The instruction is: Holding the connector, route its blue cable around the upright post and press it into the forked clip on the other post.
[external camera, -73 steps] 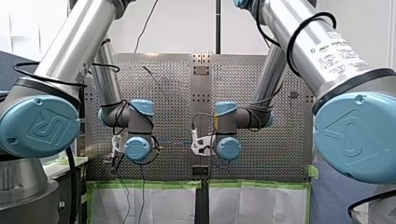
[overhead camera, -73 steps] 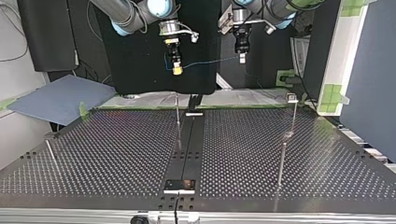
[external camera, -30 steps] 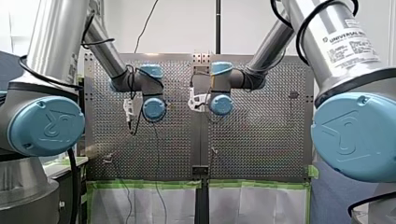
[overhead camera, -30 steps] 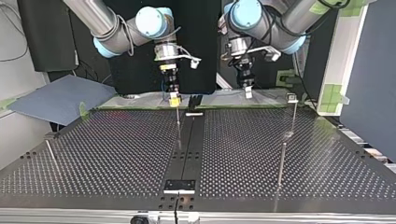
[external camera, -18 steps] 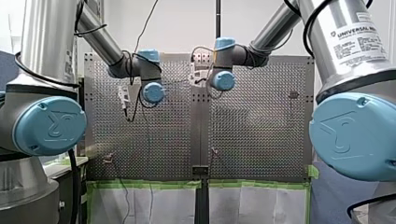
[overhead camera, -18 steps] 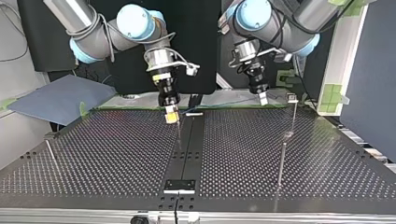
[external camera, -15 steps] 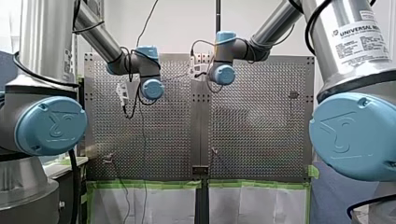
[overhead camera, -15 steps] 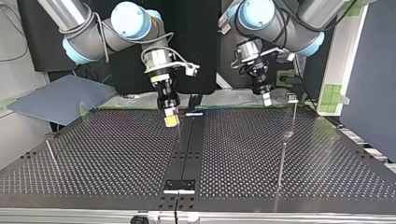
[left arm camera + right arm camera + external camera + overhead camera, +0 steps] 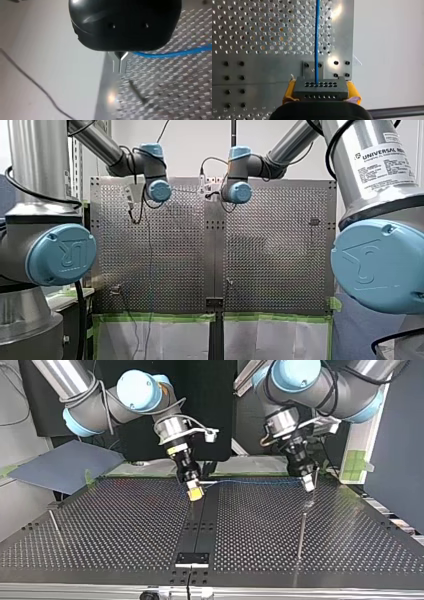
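Cable (image 9: pixel 252 481) | runs taut and level between my two grippers | right gripper (image 9: pixel 195 493) clamped on connector (image 9: pixel 320 88), cable leaving straight ahead | left gripper (image 9: pixel 309 485) pinched shut on cable, nearer the plain upright post, which looks to sit just ahead of it.

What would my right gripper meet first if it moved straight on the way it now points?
Probably the perforated metal table, near its small square plate. My right gripper, holding the grey connector block with its blue cable, points at it; the gap is unclear.
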You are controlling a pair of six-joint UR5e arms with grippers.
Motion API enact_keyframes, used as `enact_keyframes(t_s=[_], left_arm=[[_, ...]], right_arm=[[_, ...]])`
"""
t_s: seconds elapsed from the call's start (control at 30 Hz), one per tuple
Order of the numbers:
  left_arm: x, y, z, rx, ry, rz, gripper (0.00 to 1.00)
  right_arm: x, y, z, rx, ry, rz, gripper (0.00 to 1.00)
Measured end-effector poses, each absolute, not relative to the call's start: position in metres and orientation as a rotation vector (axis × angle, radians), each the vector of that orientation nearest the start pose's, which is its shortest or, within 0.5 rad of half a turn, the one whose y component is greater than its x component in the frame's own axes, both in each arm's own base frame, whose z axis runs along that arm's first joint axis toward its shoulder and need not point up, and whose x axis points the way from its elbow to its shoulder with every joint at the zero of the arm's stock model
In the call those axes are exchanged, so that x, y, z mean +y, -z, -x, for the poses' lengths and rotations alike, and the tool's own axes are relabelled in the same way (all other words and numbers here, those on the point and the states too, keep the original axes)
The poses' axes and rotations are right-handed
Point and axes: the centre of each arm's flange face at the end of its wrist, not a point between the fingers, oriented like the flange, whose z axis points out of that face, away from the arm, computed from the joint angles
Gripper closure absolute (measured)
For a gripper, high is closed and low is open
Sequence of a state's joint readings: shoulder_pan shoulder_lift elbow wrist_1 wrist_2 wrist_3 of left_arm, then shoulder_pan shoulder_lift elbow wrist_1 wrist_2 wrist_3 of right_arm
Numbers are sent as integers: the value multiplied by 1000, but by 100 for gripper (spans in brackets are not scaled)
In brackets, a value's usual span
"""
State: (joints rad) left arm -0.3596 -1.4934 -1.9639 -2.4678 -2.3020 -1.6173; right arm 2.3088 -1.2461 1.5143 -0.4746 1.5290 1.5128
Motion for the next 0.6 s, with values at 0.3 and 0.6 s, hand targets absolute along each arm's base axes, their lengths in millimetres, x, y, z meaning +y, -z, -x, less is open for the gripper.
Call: enact_keyframes(t_s=[0.3,0.6], left_arm=[[-196,-452,-398,1149,-61,469,100],[-173,-472,-416,1103,-44,469,100]], right_arm=[[-378,-397,-532,-561,-1892,-1541,100],[-385,-402,-551,-545,-1915,-1554,100]])
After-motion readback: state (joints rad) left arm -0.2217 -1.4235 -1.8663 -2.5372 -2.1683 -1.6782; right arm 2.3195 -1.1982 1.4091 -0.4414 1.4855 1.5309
